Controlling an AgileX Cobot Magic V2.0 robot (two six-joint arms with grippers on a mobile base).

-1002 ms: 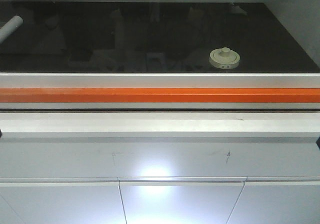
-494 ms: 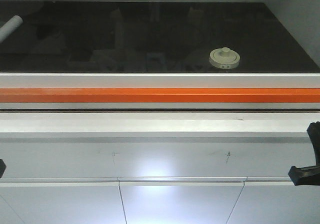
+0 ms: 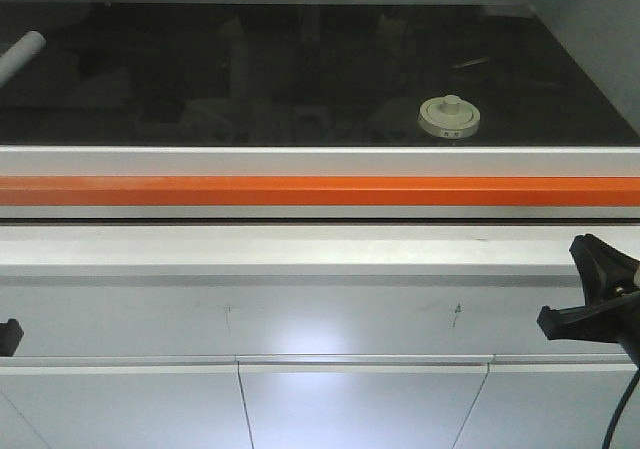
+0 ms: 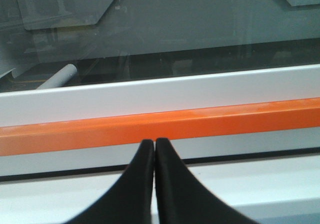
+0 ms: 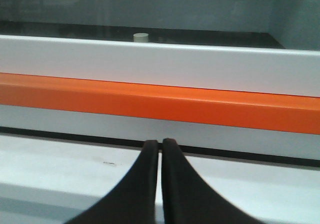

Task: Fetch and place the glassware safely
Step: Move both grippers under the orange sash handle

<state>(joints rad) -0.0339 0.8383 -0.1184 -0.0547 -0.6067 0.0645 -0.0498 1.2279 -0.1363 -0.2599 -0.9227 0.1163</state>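
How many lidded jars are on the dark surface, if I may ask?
1: the jar sits right of centre, behind the orange bar; others may be hidden.

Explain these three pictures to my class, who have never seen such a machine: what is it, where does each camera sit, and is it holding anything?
This is a robot with two arms. One picture looks forward from its body. The other two come from a camera on each wrist, so the black tips at the bottom are the left gripper and the right gripper. Both are shut and hold nothing. Beyond an orange rail lies a dark surface. On it stands a small jar with a cream knobbed lid, and a white tube shows at the far left.
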